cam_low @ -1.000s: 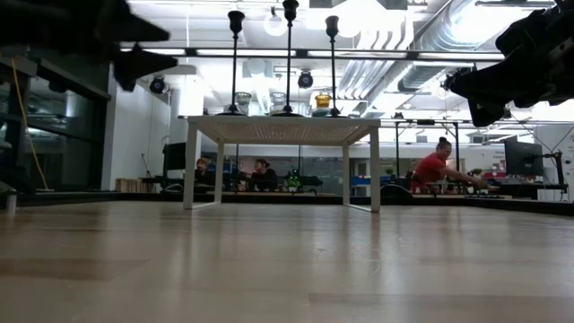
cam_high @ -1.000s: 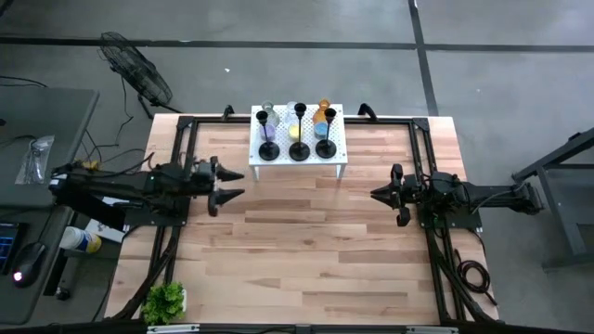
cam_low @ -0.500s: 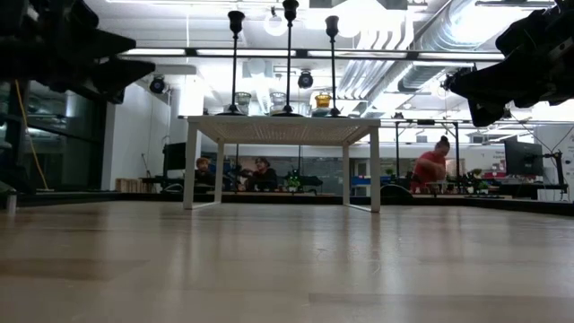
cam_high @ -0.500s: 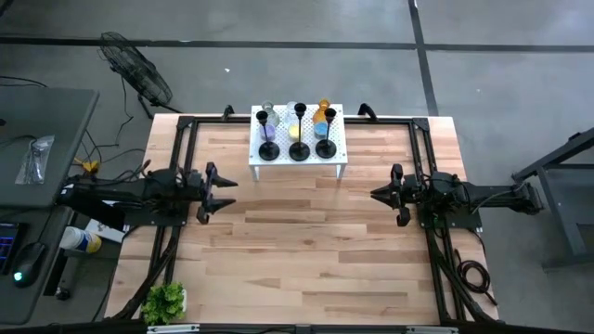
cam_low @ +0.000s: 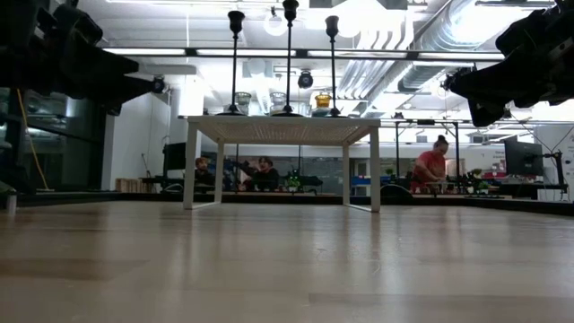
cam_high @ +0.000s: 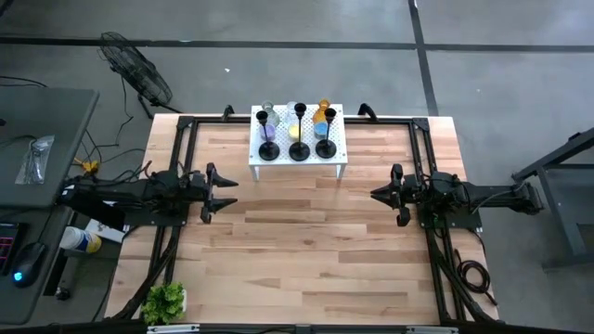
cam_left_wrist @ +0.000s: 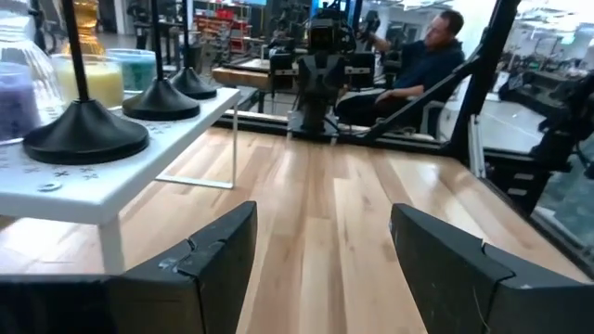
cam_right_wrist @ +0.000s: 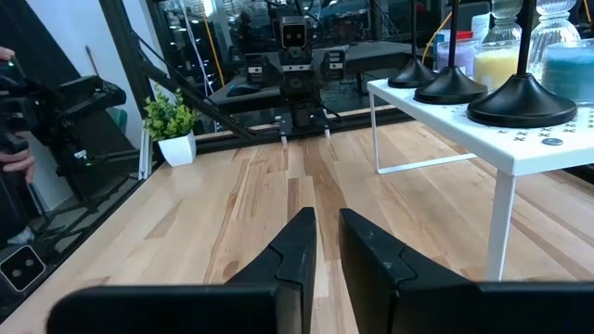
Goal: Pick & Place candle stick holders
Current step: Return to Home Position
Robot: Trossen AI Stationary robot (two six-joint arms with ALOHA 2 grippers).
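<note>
Three black candle stick holders stand on their round bases in a row on a white perforated stand at the table's far middle. Small glass cups sit on the stand behind them. The wrist views show the holder bases on the stand's top. My left gripper hovers open at the table's left, pointing level toward the right, nothing between its fingers. My right gripper hovers shut at the table's right, facing it. Both are clear of the stand.
A small green plant stands at the table's near left corner. Black frame rails run along the left, right and far sides. Bare wood lies between the arms. In the low view, people work in the room beyond.
My left gripper has drawn back toward the table's left edge and sunk lower, rolling slightly, and has stayed open. My right arm has kept still.
</note>
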